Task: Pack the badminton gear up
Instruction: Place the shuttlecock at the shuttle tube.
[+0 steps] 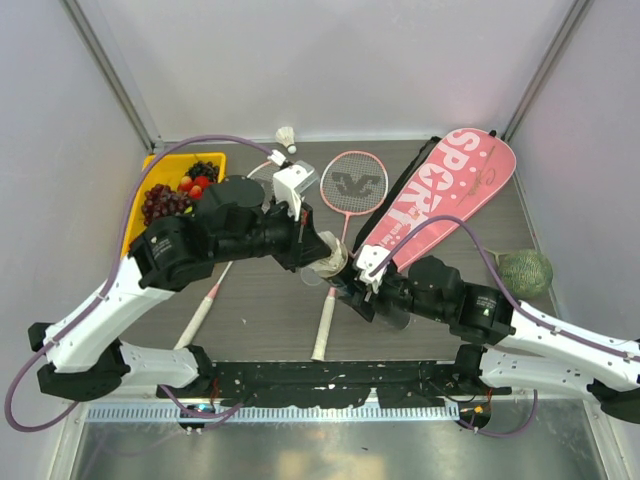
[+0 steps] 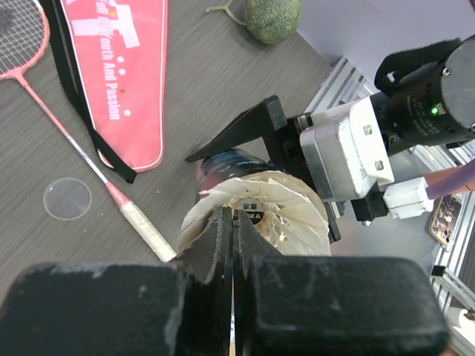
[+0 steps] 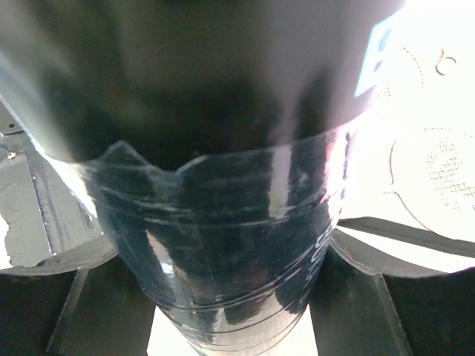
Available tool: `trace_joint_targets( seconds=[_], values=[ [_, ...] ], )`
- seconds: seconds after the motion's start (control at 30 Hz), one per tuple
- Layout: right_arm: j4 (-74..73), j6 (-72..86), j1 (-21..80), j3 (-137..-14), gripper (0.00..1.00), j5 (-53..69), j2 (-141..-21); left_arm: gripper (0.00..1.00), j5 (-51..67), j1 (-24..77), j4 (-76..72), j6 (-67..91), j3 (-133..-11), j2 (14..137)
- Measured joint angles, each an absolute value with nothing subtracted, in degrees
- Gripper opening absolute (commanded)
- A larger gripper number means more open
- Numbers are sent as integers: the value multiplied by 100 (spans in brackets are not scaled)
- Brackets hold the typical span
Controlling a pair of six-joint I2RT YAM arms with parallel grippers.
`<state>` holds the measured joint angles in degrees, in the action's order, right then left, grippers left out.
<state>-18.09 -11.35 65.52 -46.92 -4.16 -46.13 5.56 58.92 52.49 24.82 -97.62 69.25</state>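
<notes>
above the table point(image 1: 262, 312), left claw point(image 2: 232, 216) pinched on shuttlecock point(image 2: 286, 209), right claw point(image 3: 230, 297) gripping half-hidden dark tube point(image 3: 223, 185)

The pink bag point(image 1: 440, 195) carries "SPORT" in big white capitals along its length. Nearer its narrow end is a smaller white line where I can make out "Youth And Passion". The racket point(image 1: 352, 185) has a dark emblem printed across its strings, while the small dark tag inside the shuttlecock point(image 2: 256, 211) and the blue label on the tube point(image 3: 223, 245) are too small or blurred to read.
</notes>
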Motion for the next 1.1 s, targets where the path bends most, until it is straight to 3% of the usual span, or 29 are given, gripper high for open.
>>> trace_joint_targets(
  seconds=[0.7, 0.97, 1.1],
  values=[
    [-2486, -1166, 6554, -4735, 5, -567, -4689, 0, 707, 6189, 3612, 2875, -7902, 6587],
    [-2825, -1350, 6558, -4882, 5, -849, -4862, 0, 342, 6309, 3542, 3002, -7813, 6751],
    [-3253, -1459, 6556, -5188, 5, -937, -5109, 9, 183, 6276, 3739, 3006, -7843, 6825]
  ],
)
